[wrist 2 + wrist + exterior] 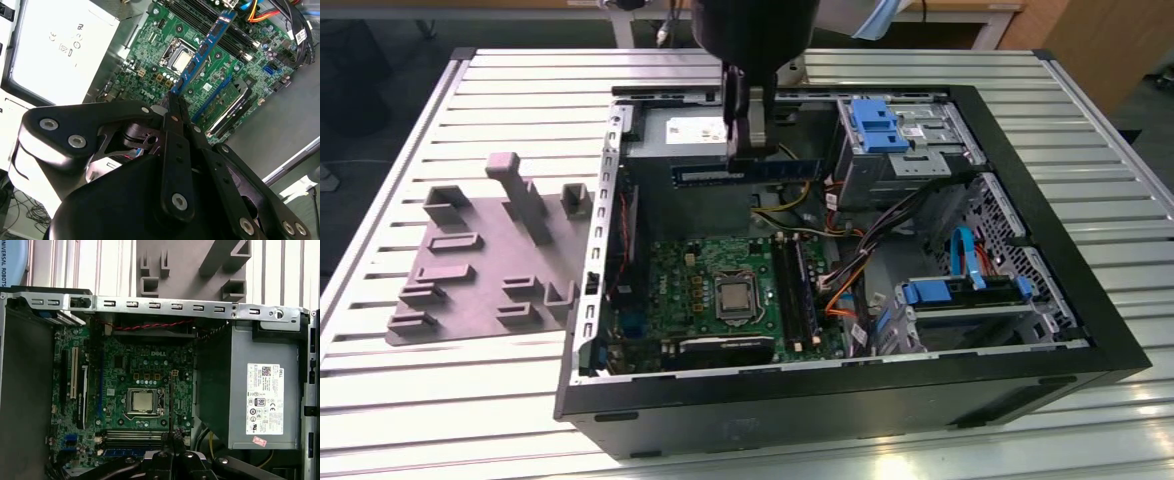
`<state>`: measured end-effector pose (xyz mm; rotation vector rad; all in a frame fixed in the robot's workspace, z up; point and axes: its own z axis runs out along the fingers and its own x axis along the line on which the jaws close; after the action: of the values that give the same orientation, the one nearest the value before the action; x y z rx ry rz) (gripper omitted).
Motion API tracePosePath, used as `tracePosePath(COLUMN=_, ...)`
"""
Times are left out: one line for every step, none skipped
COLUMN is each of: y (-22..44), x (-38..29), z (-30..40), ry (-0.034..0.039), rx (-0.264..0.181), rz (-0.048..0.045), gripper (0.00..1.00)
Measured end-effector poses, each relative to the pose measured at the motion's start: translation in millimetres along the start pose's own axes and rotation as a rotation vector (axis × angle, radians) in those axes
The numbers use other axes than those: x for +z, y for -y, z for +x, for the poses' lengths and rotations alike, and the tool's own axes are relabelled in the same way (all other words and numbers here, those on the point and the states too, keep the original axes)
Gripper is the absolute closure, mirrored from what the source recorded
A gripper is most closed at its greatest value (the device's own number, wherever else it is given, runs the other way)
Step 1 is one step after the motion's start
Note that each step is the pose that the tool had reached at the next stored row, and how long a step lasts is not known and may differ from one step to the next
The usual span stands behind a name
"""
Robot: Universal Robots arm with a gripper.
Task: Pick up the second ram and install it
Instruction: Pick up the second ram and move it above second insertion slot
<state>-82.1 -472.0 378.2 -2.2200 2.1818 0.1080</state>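
Ram stick [747,171], long, thin, flat, blue-green w/ a row of small black chips, hangs level inside the open black computer case [854,405], gripped at roughly mid-length. The black two-finger gripper [747,152] comes straight down from above, fingers clamped on the ram stick from both flat sides. In the exterior view the stick sits in the air in front of the silver power-supply box w/ white label [683,131], over the gap between that box and the green motherboard [700,265], and well apart from the long black memory slots [794,290] on the board's side toward the exterior view's right.

In the second wrist view the stick [205,47] runs away from the closed fingertips [176,106] and crosses over the board near the square metal CPU socket [177,59]. In the first wrist view it shows edge-on as a thin dark line [170,405] just beside the socket [142,401], w/ the gripper [172,442] below it.

Outside the case, toward the exterior view's left, a grey plastic tray w/ raised blocks [474,215] lies on the slatted aluminium table [440,410]. Blue drive brackets [874,125] and orange cables [847,280] sit on the case's side toward the exterior view's right.
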Motion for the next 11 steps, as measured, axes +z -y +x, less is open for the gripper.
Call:
tracePosePath(y=0.1, x=0.6, z=0.1, ry=0.0, rx=0.0, rz=0.0, gripper=0.89)
tracePosePath(y=0.2, x=1.2, z=0.1, ry=-0.0001, rx=0.0, rz=0.0, gripper=0.89)
tracePosePath(y=0.3, x=1.8, z=0.1, ry=0.0, rx=0.0, rz=0.0, gripper=0.89)
tracePosePath(y=0.4, x=2.3, z=0.2, ry=-0.0001, rx=0.0, rz=0.0, gripper=0.89)
tracePosePath(y=0.5, x=2.9, z=0.2, ry=0.0001, rx=0.001, rz=0.0001, gripper=0.89)
tracePosePath(y=0.6, x=3.5, z=0.3, ry=0.0, rx=0.001, rz=0.0, gripper=0.89)
tracePosePath(y=0.6, x=4.1, z=0.3, ry=0.0, rx=0.001, rz=0.0, gripper=0.89)
tracePosePath(y=0.7, x=4.6, z=0.4, ry=-0.0001, rx=0.001, rz=0.0, gripper=0.89)
tracePosePath(y=0.8, x=5.2, z=0.4, ry=0.0, rx=0.001, rz=0.0001, gripper=0.89)
tracePosePath(y=0.9, x=5.9, z=0.5, ry=0.0, rx=0.001, rz=0.0, gripper=0.89)
tracePosePath(y=1.0, x=6.5, z=0.5, ry=0.0, rx=0.001, rz=0.0001, gripper=0.89)
